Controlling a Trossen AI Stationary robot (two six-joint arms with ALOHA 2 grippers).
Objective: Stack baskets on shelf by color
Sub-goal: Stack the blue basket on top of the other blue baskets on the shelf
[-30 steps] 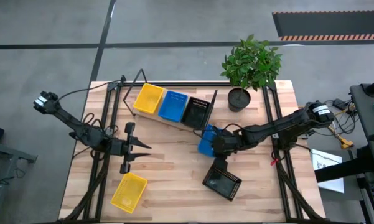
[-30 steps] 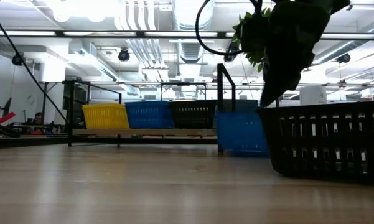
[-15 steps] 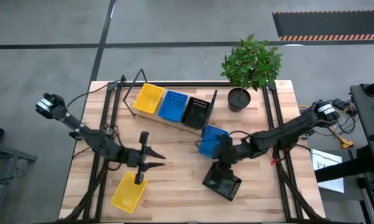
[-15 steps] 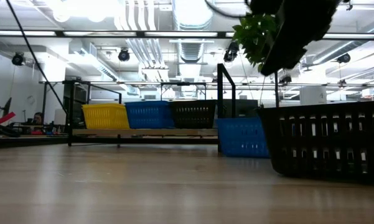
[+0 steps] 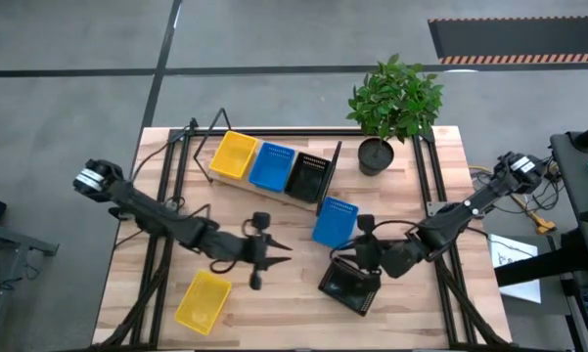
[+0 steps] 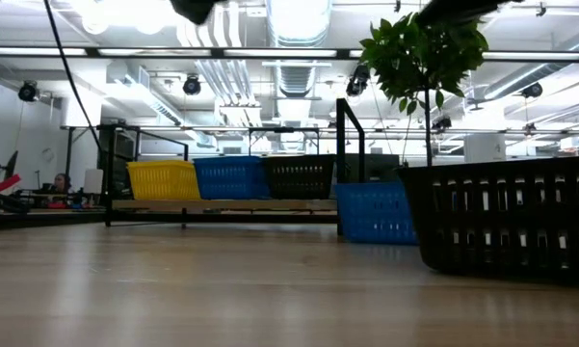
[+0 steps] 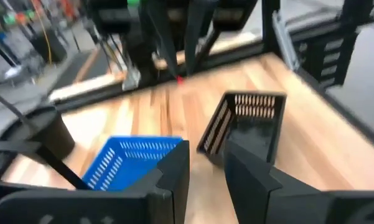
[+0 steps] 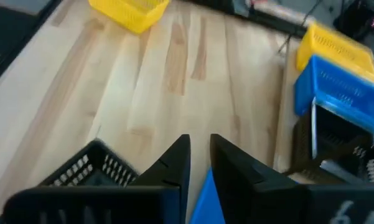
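On the shelf (image 5: pixel 274 188), which stands near the table's far edge, a yellow basket (image 5: pixel 233 154), a blue basket (image 5: pixel 272 166) and a black basket (image 5: pixel 308 176) sit side by side. A second blue basket (image 5: pixel 335 222) stands on the table by the shelf's right end. A loose black basket (image 5: pixel 350 286) lies near the right front, and a loose yellow basket (image 5: pixel 203 300) near the left front. My left gripper (image 5: pixel 286 248) hovers mid-table, pointing right, its fingers a narrow gap apart. My right gripper (image 5: pixel 365 244) hangs above the loose black basket's far edge, also narrowly open.
A potted plant (image 5: pixel 391 108) stands at the far right corner, behind the shelf's right end. Black frame rails (image 5: pixel 426 186) run along both sides of the table. Bare wood lies between the loose yellow basket and the loose black basket.
My left gripper has travelled toward the table's right and slightly nearer, past the loose yellow basket to mid-table. My right gripper has drawn away from the loose blue basket toward the near edge and now hangs over the black basket. The blue basket stays beside the shelf.
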